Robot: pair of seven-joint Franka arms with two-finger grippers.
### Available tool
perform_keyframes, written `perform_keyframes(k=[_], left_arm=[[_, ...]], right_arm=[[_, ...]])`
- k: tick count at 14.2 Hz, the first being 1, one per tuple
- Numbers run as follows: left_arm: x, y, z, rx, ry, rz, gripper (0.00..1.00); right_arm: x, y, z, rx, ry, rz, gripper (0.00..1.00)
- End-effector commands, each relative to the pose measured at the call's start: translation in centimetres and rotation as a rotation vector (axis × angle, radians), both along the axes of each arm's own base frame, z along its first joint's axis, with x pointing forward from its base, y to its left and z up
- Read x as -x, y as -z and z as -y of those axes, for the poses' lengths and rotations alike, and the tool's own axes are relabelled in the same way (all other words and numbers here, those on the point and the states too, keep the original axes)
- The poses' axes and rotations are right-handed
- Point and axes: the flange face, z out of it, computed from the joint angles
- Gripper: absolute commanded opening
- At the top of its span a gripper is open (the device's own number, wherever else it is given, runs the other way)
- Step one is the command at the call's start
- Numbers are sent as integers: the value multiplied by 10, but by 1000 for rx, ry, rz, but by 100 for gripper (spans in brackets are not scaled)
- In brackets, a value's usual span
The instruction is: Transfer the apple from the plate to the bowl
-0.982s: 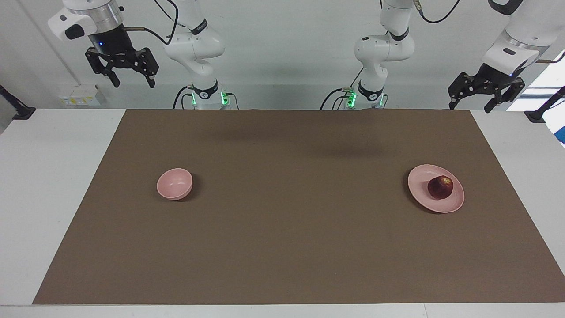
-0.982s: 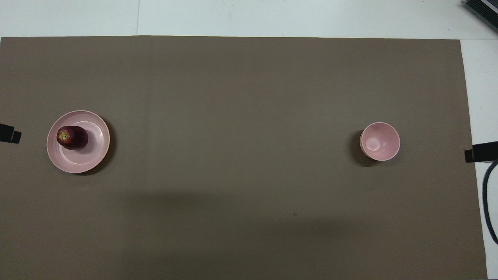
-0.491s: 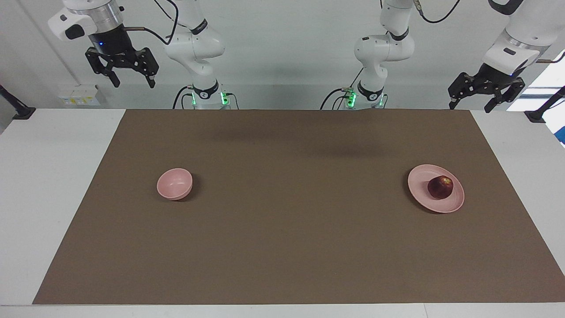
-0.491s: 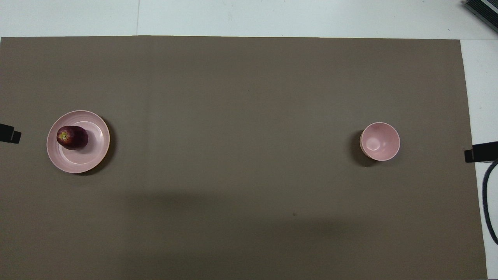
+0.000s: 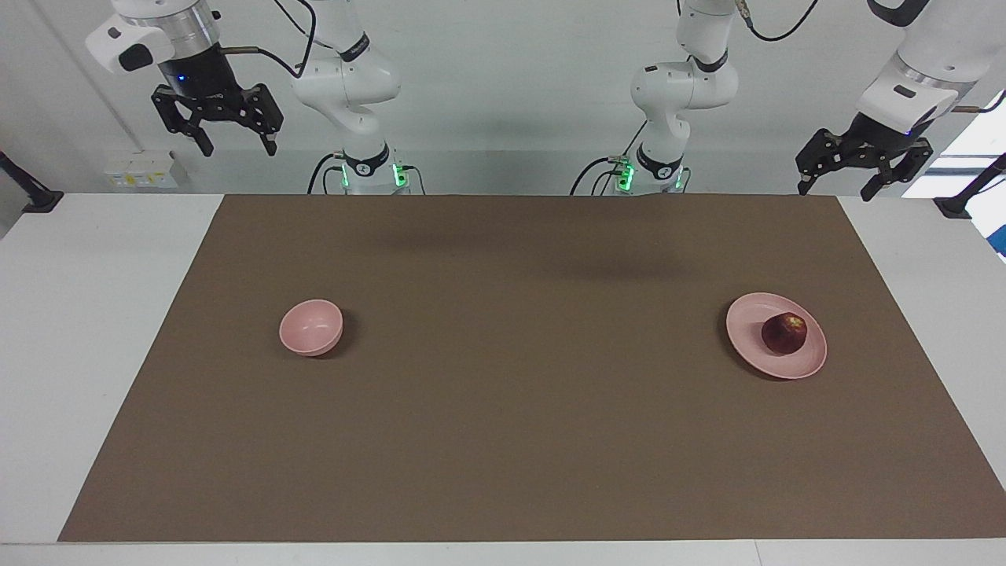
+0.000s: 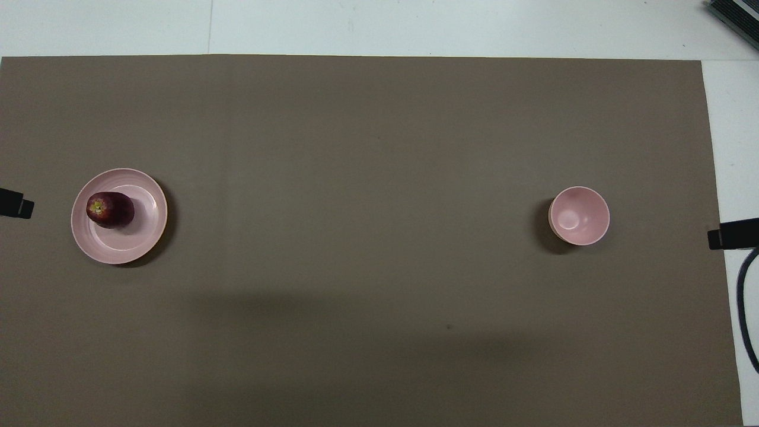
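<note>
On the wide pale pink plate [image 5: 747, 334], the small dark red apple [image 5: 783, 332] is seen untouched; the pale pink bowl [image 5: 311, 327] is empty, and the fingers of the left gripper [image 5: 838, 188] and right gripper [image 5: 239, 146] are held apart, raised.

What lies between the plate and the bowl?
Nothing: only bare brown mat separates the plate, with the apple on it, from the bowl. Both views show this.

Dark maroon round apple [image 5: 783, 332], yellowish patch on top; pale pink wide plate [image 5: 750, 344]; pale pink small bowl [image 5: 311, 327]; plain brown mat [image 5: 519, 409].
</note>
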Motion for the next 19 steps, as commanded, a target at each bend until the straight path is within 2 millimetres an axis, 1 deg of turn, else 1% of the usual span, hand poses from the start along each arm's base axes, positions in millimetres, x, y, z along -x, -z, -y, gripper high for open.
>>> perform_keyframes(k=[1, 3, 7, 11, 13, 16, 17, 18, 19], left_arm=[[5, -3, 3, 8, -4, -2, 100], [6, -3, 3, 8, 4, 15, 100], [1, 3, 2, 7, 7, 47, 100], [-1, 25, -5, 8, 4, 81, 100], [-4, 40, -5, 8, 22, 78, 100], [-9, 76, -11, 6, 62, 79, 100], [-10, 92, -15, 5, 68, 84, 100], [-12, 103, -25, 4, 61, 101, 100], [-13, 113, -31, 3, 76, 110, 100]], right_arm=[[5, 4, 3, -9, -20, -21, 100], [7, 2, 3, -9, -20, -16, 100], [7, 2, 3, -9, -20, -15, 100], [7, 2, 3, -9, -20, -16, 100], [7, 2, 3, -9, -18, -16, 100], [7, 2, 3, -9, -18, -16, 100], [7, 2, 3, -9, -18, -16, 100], [7, 2, 3, -10, -20, -18, 100], [7, 2, 3, -10, -20, -18, 100]])
